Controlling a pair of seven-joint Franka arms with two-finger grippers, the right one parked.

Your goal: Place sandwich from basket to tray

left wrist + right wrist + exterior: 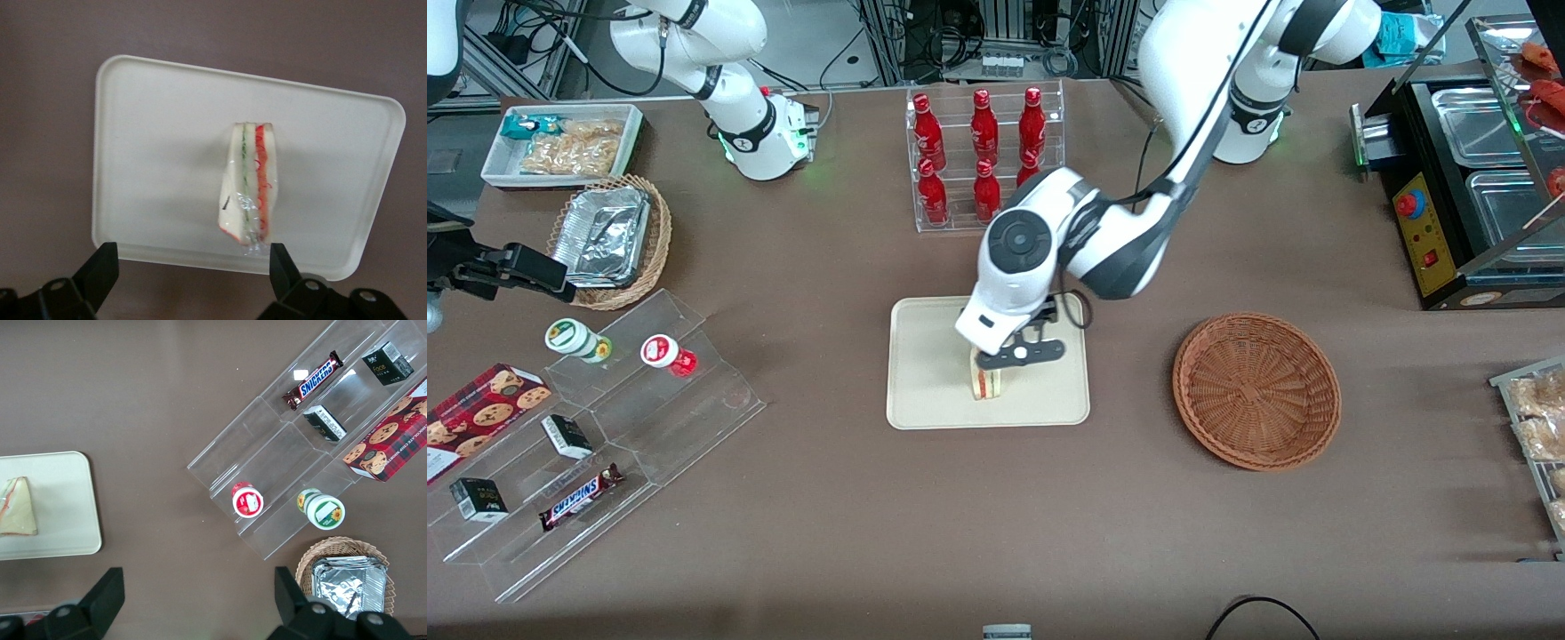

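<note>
The sandwich [987,384] stands on its edge on the cream tray [925,391], about in the middle of the tray. It also shows in the left wrist view [248,190], wrapped in clear film, with green and red filling lines, on the tray [153,153]. It shows in the right wrist view [17,508] too. My left gripper [1000,363] hangs well above the sandwich. In the wrist view the gripper [192,257] is wide open and empty, clear of the sandwich. The reddish-brown basket [1256,389] sits empty toward the working arm's end.
A clear rack of red bottles [985,160] stands farther from the front camera than the tray. A stepped acrylic shelf [605,444] with snacks, a tan basket of foil trays [609,240] and a white bin [565,142] lie toward the parked arm's end. A black food warmer [1467,178] stands at the working arm's end.
</note>
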